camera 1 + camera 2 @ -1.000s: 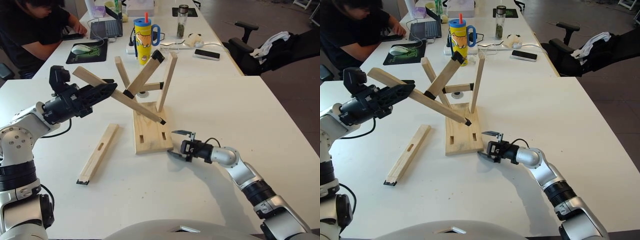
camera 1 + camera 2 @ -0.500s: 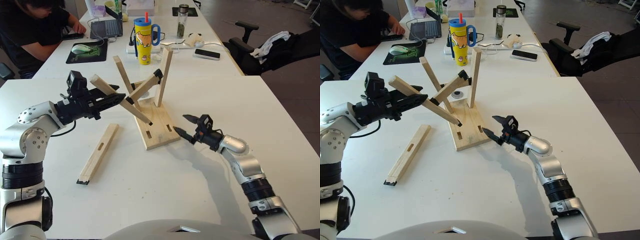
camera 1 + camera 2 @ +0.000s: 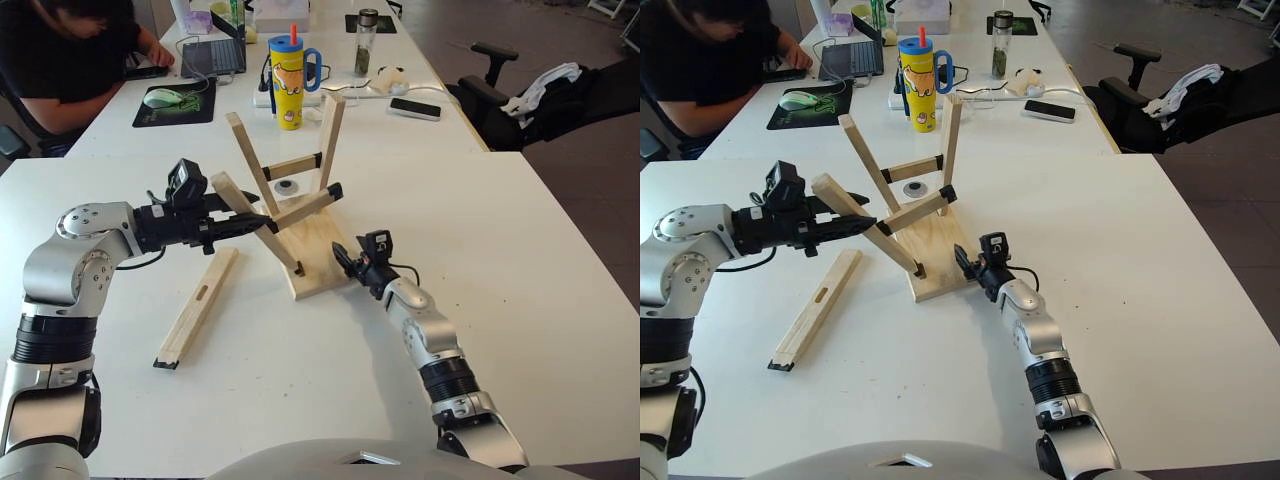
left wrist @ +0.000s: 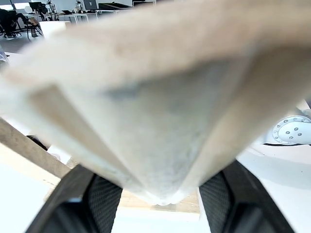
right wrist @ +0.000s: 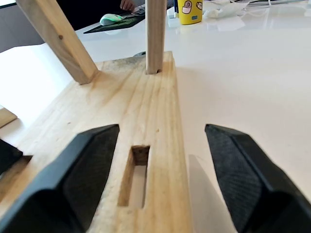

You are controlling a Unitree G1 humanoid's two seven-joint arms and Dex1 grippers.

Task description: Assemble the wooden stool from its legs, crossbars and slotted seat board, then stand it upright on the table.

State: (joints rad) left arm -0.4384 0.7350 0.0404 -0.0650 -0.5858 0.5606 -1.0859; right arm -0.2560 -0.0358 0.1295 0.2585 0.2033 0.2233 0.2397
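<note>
Partway through assembly, with one leg pair seated and the next in hand.
Done: two legs [image 3: 244,150] joined by a crossbar [image 3: 295,165], seated in the far slots of the seat board [image 3: 322,240], which lies flat on the table [image 3: 520,240]. Pinches a tilted leg [image 3: 280,248] in the left gripper [image 3: 238,222], foot at the near slots, entry not discernible. Spreads the right gripper [image 3: 348,264] across the board's right edge, beside an empty slot [image 5: 137,174]. Left: seating that leg, fitting the loose leg [image 3: 195,305] beside the board, turning upright. Behind: yellow cup [image 3: 287,75] holding a straw [image 3: 293,33]; bottle [image 3: 366,45], contents not discernible.
</note>
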